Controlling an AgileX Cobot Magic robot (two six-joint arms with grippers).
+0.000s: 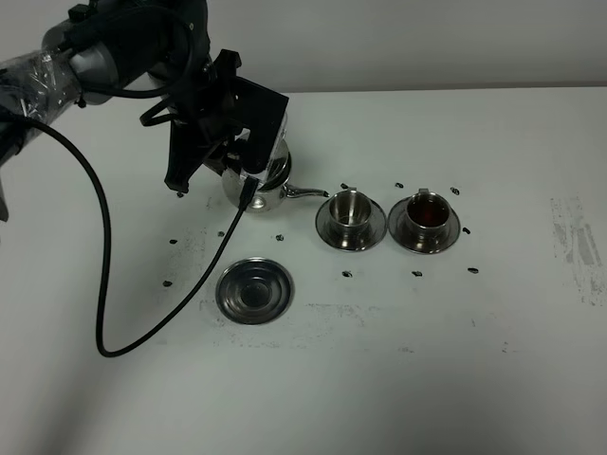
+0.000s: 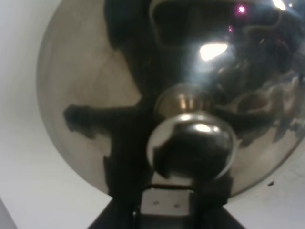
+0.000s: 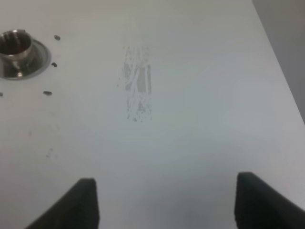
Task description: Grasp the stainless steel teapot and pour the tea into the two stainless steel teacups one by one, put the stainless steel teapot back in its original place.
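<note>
Now, L gripper [image 1: 243, 167] clamped on shiny bell-shaped steel teapot [image 1: 268, 193], off the flat ringed steel saucer [image 1: 254, 291], spout twd nearer small steel cup [image 1: 349, 210]. R gripper [image 3: 167, 202] jaws spread wide over white table [image 3: 190, 119].

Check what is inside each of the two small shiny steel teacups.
The right small steel teacup holds dark reddish-brown tea. The left small steel teacup shows only bare steel inside; its near wall hides part of the bottom.
</note>
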